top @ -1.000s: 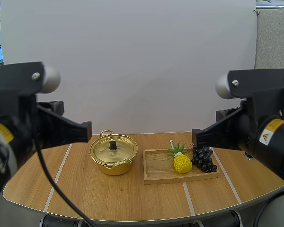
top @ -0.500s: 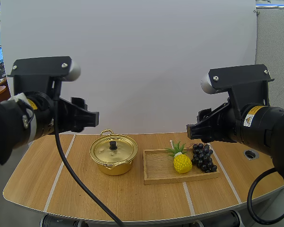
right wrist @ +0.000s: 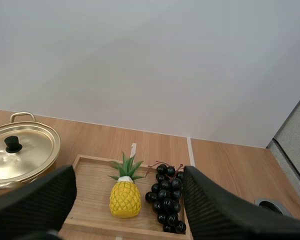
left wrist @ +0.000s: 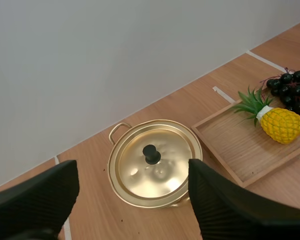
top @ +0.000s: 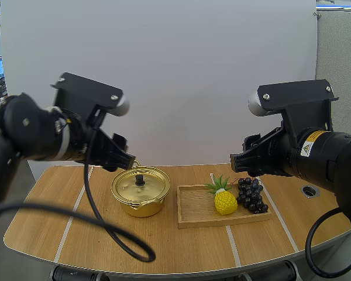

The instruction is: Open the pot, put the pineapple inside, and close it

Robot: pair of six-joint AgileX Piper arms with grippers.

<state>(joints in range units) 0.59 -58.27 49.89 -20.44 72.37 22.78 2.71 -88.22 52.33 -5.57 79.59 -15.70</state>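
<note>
The pot [top: 140,191] sits on the tabletop [top: 105,240], closed by its lid [top: 140,184], so its contents are hidden. It is round, shallow and made of shiny gold-coloured metal. A loop handle [left wrist: 118,129] sits at its back rim, and a small black knob [left wrist: 151,153] at the lid's centre. The lid's surface is faintly dimpled and reflects light.

Just to the right of the pot, not touching it, lies a flat rectangular tray [top: 193,213] of pale wood with a low rim. The half nearer the pot is bare. The pineapple [top: 225,202] lies in the half farther from the pot. It is small, with a yellow cross-hatched body and spiky green leaves. A bunch of dark, glossy round grapes [top: 251,196] lies just beyond it, at the tray end farthest from the pot.

The tabletop is light wood grain crossed by thin white lines.

The left pincer [top: 124,159] hangs in the air short of the pot. Its ribbed black fingers [left wrist: 35,200] are spread wide and hold nothing. The right pincer [top: 240,165] hangs well apart from the pot, in the air short of the tray. Its fingers [right wrist: 220,210] are likewise spread and empty.
</note>
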